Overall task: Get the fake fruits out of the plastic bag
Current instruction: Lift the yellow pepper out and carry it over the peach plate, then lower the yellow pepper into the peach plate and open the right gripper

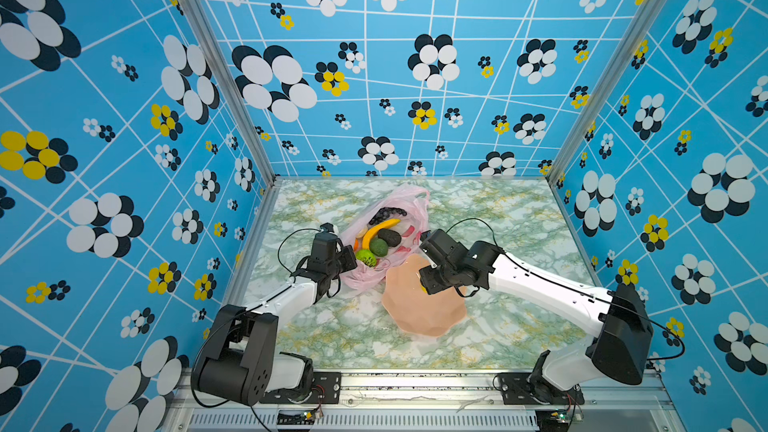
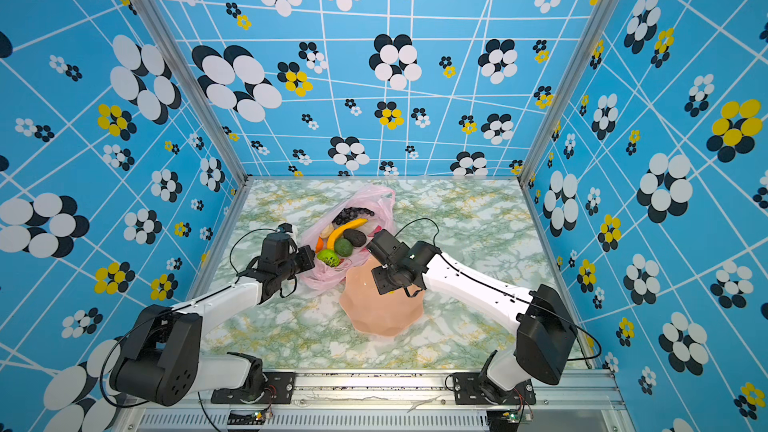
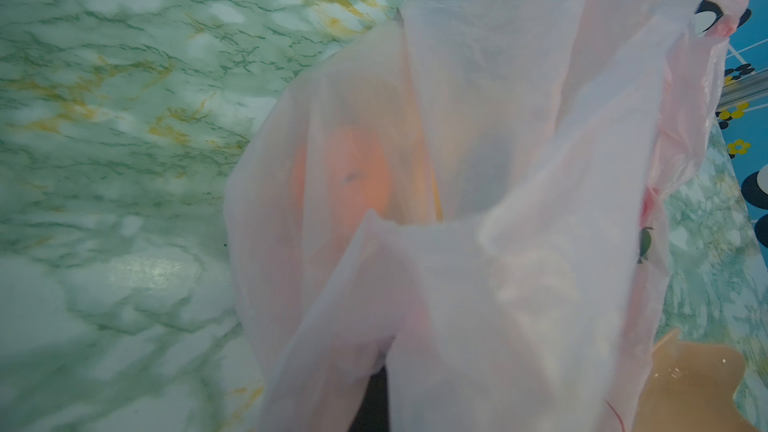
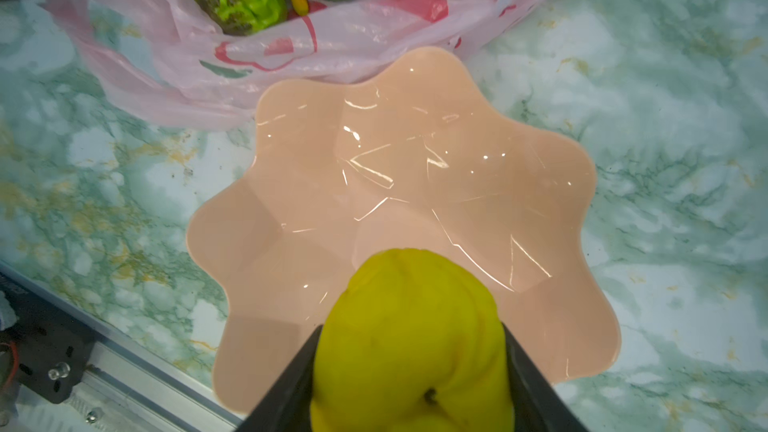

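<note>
Grips the yellow ribbed fruit (image 4: pixel 409 326) between the fingers of the right claw (image 4: pixel 411 371), over the peach scalloped bowl (image 4: pixel 415 151) on the bench (image 1: pixel 498 243), at 5 o'clock of the plastic bag (image 1: pixel 361 280). Pinches the bag's 8 o'clock edge with the closed left claw (image 1: pixel 348 261). Shows banana (image 1: pixel 376 229), grape bunch (image 1: pixel 387 213), avocado (image 1: pixel 390 237) and green fruits (image 1: pixel 378 247) inside the bag, orange (image 3: pixel 357 176) behind its film.

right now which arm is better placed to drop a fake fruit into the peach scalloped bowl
Right. The right gripper grips the yellow ribbed plastic fruit over the peach scalloped bowl. The left gripper is shut on the thin pink plastic bag, busy holding its edge.
</note>
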`<state>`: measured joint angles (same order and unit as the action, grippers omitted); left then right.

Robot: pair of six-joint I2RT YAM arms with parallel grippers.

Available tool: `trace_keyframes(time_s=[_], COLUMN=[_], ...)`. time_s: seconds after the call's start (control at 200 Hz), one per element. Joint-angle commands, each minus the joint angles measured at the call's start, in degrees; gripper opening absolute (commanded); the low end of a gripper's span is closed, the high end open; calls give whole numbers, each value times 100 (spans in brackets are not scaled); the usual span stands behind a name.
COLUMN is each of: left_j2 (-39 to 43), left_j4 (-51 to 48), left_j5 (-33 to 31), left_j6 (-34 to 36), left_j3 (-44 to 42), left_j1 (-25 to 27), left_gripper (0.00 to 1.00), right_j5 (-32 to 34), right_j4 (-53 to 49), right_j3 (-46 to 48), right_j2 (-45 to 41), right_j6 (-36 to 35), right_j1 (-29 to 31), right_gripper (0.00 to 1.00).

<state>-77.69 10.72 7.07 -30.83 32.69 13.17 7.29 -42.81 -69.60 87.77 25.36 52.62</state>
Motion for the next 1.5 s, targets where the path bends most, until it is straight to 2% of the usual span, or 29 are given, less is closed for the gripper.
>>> trace_keyframes(time_s=[0.0,0.275,0.445,0.65,0.97,1.045,1.155,1.215,1.495], left_j2=[-16,15,-35,-9,21,34,61,62,60], left_j4=[-99,-114,-142,-149,-165,-178,-193,-193,-206], left_j5=[57,42,62,71,69,52,39,16,6], left_j6=[99,110,113,112,117,115,133,133,131], left_j3=[114,111,136,140,137,137,133,131,132], left_j1=[45,45,42,45,44,43,43,43,45], left_gripper=[0,0,0,0,0,0,0,0,0], right_j5=[192,385,193,607,823,831,784,800,787], right_j4=[215,423,565,465,415,390,355,369,138], right_j3=[108,235,116,-62,-250,-265,-261,-239,-350], right_j2=[175,730,1045,1457,1716,1728,1664,1599,1460], right_j6=[280,268,261,146,48,34,-2,-5,-23], right_j1=[110,196,195,189,185,185,187,187,187], right_gripper=[56,56,57,57,58,62,79,84,92])
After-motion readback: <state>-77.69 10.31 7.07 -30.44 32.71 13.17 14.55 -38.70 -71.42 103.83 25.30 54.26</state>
